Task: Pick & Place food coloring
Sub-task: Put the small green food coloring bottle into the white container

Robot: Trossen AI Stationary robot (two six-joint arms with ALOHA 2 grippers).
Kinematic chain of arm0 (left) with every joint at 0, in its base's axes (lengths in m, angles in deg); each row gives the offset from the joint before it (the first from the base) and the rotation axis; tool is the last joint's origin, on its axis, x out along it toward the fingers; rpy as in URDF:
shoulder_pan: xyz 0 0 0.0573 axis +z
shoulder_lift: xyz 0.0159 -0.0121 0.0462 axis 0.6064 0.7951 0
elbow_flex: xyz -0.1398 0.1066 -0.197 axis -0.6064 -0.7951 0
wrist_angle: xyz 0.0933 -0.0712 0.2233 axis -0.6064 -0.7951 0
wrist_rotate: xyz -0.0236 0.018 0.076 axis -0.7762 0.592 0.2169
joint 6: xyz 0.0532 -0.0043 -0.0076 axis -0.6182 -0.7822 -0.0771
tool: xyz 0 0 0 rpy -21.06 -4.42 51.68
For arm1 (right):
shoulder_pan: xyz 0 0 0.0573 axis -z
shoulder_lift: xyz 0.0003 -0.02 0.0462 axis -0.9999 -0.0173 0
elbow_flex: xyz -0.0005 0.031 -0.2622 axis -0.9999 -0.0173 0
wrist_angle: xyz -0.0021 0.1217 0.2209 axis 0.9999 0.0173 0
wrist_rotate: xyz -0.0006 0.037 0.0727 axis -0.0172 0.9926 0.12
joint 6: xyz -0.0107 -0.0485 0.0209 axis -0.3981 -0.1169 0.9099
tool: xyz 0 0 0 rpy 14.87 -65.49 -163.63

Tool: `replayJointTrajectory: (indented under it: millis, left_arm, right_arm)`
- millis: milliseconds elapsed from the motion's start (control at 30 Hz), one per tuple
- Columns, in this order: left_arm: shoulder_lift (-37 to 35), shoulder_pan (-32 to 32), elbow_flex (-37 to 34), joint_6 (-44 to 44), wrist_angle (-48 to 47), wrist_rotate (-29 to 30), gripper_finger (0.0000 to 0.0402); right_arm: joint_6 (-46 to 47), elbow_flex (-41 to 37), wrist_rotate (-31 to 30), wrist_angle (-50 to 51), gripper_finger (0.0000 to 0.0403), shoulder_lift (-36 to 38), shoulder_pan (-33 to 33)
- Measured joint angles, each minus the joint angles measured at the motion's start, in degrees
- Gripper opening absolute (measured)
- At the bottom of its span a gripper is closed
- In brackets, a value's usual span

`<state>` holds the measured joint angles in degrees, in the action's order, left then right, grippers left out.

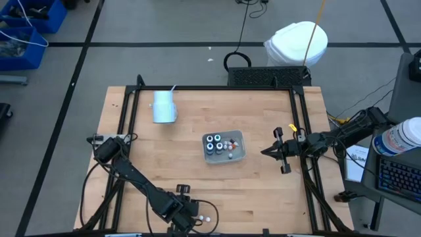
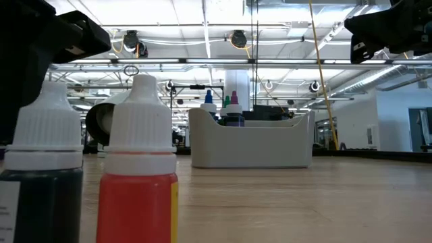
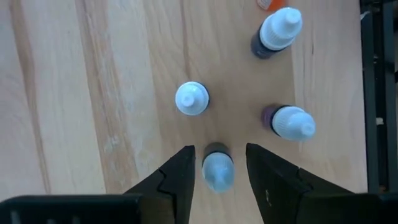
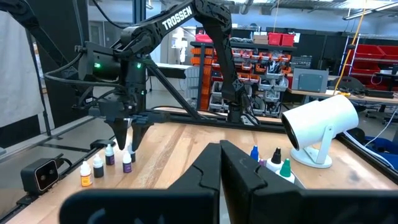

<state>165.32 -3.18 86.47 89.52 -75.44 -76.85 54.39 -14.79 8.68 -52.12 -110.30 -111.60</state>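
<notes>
The left gripper (image 3: 219, 151) hangs over the near edge of the tabletop (image 1: 263, 197), its fingers apart on either side of one dark-bodied food coloring bottle (image 3: 217, 173); whether they touch it I cannot tell. The likeliest trouble is a slip, since the white cap is tapered and fingers closing on it rather than on the body could squeeze the bottle out or tip it. Its neighbours stand close, so a finger drifting sideways could knock one over, and a toppled bottle this near the edge could roll off the tabletop. Farther right, the grey tray (image 1: 239, 155) leaves room at its right side to set a bottle down without jostling others. The right gripper (image 1: 264, 152) waits over the right edge, fingers together, clear of all this. By count: one white lamp standing on its base toward the far left corner; five loose bottles by the left gripper, one of them only an orange sliver (image 3: 271, 3); one tray near the middle holding four dark round-topped bottles (image 1: 214, 143) and several smaller ones too small to count; two arms.
</notes>
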Motion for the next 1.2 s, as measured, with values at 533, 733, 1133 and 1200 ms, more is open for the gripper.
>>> replayJointTrajectory:
  millis: [533,733,1133,1200]
  left_arm:
    - [1.48,0.48,-0.17,0.15,-0.97,-2.31,0.0147]
    - [1.48,0.48,-0.17,0.81,-1.44,-3.29,0.0128]
    - [1.48,0.48,-0.17,0.55,-1.46,-4.74,0.0086]
    - [1.46,0.48,-0.15,0.54,-1.5,-6.28,0.0082]
  right_arm:
    - [0.0,0.0,-0.04,0.0,0.0,0.0,0.0]
    - [0.0,0.0,-0.03,0.0,0.0,0.0,-0.02]
    - [0.0,0.0,-0.04,0.0,0.0,0.0,0.0]
    - [0.0,0.0,-0.02,0.0,0.0,0.0,-0.02]
